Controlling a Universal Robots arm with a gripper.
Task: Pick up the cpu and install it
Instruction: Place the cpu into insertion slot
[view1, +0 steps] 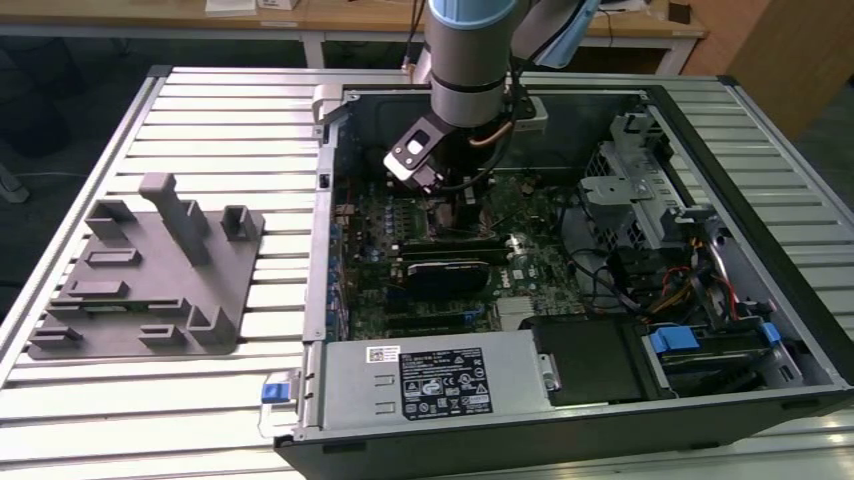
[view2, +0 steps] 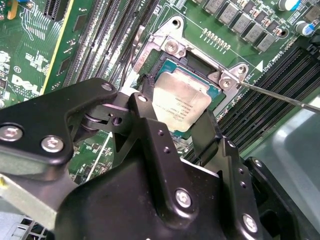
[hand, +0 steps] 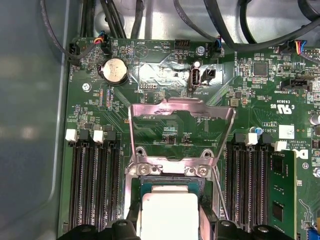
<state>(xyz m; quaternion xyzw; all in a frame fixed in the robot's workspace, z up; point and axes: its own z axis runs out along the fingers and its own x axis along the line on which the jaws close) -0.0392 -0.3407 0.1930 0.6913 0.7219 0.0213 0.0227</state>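
Closest to the lens in the second wrist view is the black metal gripper (view2: 177, 107). Its two fingers (view2: 145, 120) are about half open on the cpu (view2: 181, 100), a flat square chip with a dull silver metal top and faint print. One finger presses each of two opposite edges, and the other two edges are free. The chip lies over the teal-rimmed socket (view2: 200, 80); whether it is seated cannot be told. Two steel screws (view2: 172, 46) hold the socket frame, and one thin lever rod (view2: 280, 97) runs just beside it.

In the first wrist view the cpu (hand: 169, 212) looks pale and square between the fingers (hand: 135, 220). One silver load plate (hand: 180, 125) stands swung open, leaving room above the socket. Two banks of black memory slots (hand: 95, 185) flank it closely. One round coin battery (hand: 114, 70) sits well apart on the green motherboard (hand: 260, 100).

In the exterior view a silver power supply box (view1: 427, 385) is nearest. The grey-and-blue robot arm (view1: 467, 60) reaches into the open black computer case (view1: 320, 250), near its far wall. One grey plastic fixture tray (view1: 147, 290) lies on the slatted metal table (view1: 200, 110) at the exterior view's left, apart from the case.
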